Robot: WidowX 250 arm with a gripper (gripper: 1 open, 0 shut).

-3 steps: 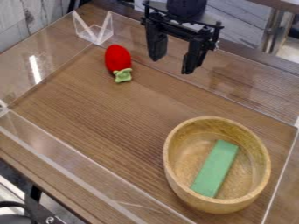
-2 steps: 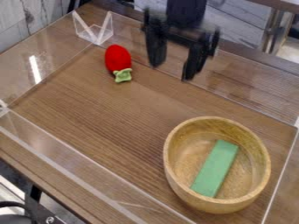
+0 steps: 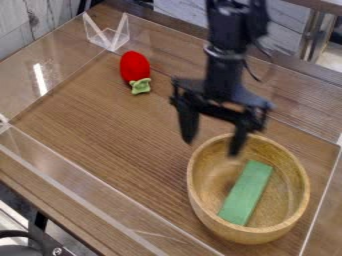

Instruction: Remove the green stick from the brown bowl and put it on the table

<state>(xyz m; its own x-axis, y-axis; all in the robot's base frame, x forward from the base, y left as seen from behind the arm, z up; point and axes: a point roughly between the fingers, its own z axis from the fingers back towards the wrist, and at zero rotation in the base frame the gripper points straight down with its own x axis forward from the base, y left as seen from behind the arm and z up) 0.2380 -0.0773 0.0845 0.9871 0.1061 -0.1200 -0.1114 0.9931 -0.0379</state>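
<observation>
One green stick (image 3: 246,192) lies inside the brown bowl (image 3: 210,188), about midway from left to right as seen in the picture, and its long side runs slantwise across the bottom. The gripper (image 3: 217,128) is blurred, but its fingers stand wide apart, with nothing seen between them. It is above the far side of the bowl, I think because it must come over the rim before going down. The wide opening seems to be chosen so that the fingers can pass on both sides of the stick. Probably they should take it across its narrow width, since a grip along the length would be harder. The wall is close to the stick, so a finger could knock it. Bare desk (image 3: 118,135) beside the bowl could receive the stick. The red strawberry toy (image 3: 135,67) lies well apart, and needs no touching.
</observation>
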